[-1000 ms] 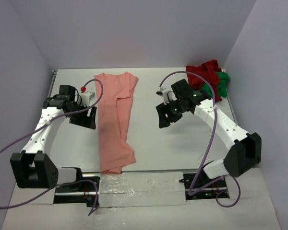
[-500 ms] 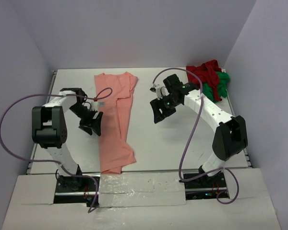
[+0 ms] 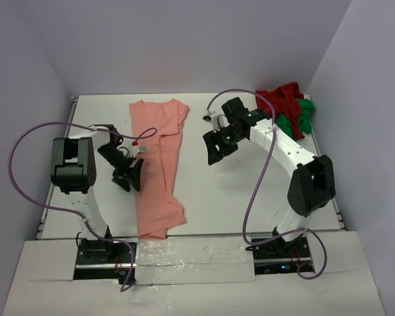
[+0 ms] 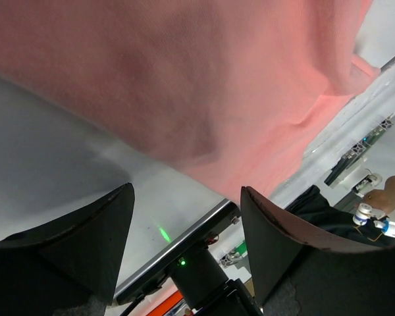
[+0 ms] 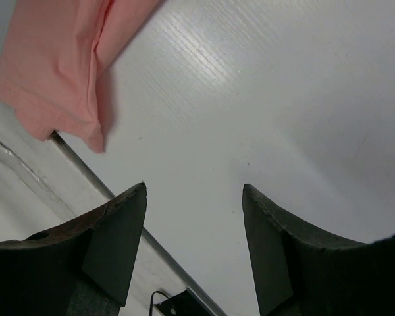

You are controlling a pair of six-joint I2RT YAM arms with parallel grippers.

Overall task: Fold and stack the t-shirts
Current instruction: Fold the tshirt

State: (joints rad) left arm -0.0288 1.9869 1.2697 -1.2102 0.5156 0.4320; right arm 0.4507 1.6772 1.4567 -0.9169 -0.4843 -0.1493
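The salmon-pink t-shirt (image 3: 159, 164) lies folded lengthwise into a long strip from the back of the table to its front edge. It fills the top of the left wrist view (image 4: 184, 79) and shows at the top left of the right wrist view (image 5: 59, 59). My left gripper (image 3: 130, 176) is open and empty just beside the shirt's left edge. My right gripper (image 3: 215, 150) is open and empty above bare table right of the shirt. The dark red t-shirt (image 3: 276, 102) and the bright green t-shirt (image 3: 301, 113) lie crumpled together at the back right corner.
The white table (image 3: 230, 197) has a metal rail along its front edge (image 3: 197, 236). Purple cables loop off both arms. Grey walls close the table on three sides.
My left arm has swung in and its gripper has moved down along the pink shirt's left edge. My right gripper has moved slightly left and back. The shirts have not moved.
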